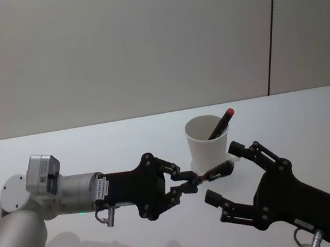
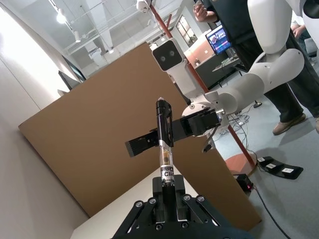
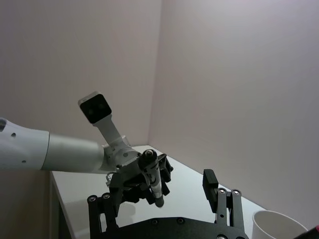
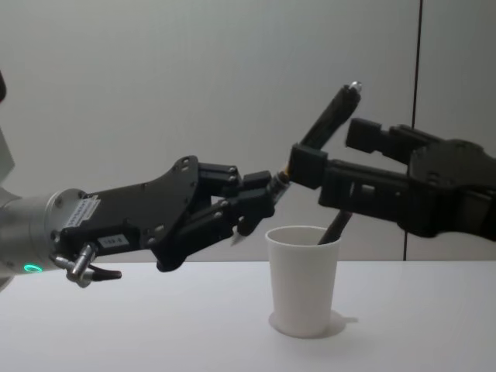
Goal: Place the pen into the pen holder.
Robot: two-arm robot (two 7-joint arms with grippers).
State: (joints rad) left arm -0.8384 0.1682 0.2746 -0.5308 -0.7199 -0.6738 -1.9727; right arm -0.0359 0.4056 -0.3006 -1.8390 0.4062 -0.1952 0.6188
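Observation:
My left gripper (image 1: 189, 182) is shut on the lower end of a dark pen (image 1: 217, 170) with a clear barrel, held in the air in front of the pen holder (image 1: 208, 144). In the chest view the pen (image 4: 329, 116) slants up and to the right above the white cup (image 4: 304, 280). My right gripper (image 1: 225, 173) is open, its two fingers on either side of the pen's free end without touching it. A second pen with a red cap (image 1: 222, 121) leans inside the cup. In the left wrist view the pen (image 2: 164, 144) rises from the left gripper (image 2: 167, 191).
The white table (image 1: 94, 146) stretches bare to the left and behind the cup. A grey wall stands behind it. A brown board (image 2: 99, 144) and people stand in the room beyond.

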